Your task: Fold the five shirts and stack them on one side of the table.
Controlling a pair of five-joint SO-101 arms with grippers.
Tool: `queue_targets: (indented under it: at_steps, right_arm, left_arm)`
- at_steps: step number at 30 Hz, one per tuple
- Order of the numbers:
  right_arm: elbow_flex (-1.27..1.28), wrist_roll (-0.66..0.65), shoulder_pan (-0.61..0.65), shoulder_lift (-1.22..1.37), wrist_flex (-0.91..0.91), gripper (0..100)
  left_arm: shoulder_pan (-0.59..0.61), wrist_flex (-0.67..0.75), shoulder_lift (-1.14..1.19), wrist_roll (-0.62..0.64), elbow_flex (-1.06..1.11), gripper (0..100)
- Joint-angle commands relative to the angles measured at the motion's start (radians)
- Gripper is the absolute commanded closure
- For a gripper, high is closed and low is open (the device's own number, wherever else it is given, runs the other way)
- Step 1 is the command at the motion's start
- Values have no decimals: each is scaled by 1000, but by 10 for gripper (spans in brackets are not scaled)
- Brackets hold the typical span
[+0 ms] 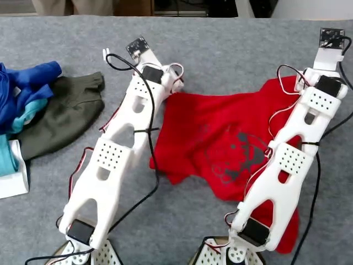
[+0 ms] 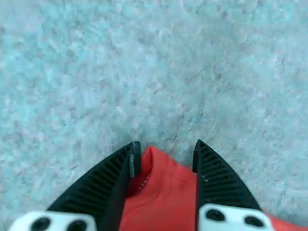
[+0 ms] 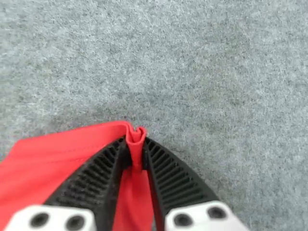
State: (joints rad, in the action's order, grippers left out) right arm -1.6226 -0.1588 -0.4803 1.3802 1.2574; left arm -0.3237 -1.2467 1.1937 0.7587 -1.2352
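The right gripper (image 3: 136,143) is clamped on a fold of the red shirt (image 3: 53,163) — its black ribbed fingers (image 3: 96,178) meet at the tips with the pinched cloth standing up as a narrow ridge between them. Taking the way the fingertips point as twelve o'clock, the shirt spreads flat from the pinch toward eight and nine o'clock, a stitched hem running along its edge. The grey, felt-like table (image 3: 192,62) lies from ten round to four o'clock. The fingers' white bases (image 3: 53,219) sit at six — each showing two dark holes.
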Motion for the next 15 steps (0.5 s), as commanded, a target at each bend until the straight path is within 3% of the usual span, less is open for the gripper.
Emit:
queue_targets:
  at_steps: [1,8,15]
  right_arm:
    - [-45,-6,15,-8,-23,994]
    - [-45,-6,15,-8,-23,994]
    - [-45,-6,15,-8,-23,994]
  left_arm:
    - [-25,-38,-13,-3,-14,808]
    - [-58,-84,-13,-3,-14,812]
    - [-66,-84,-13,-3,-14,908]
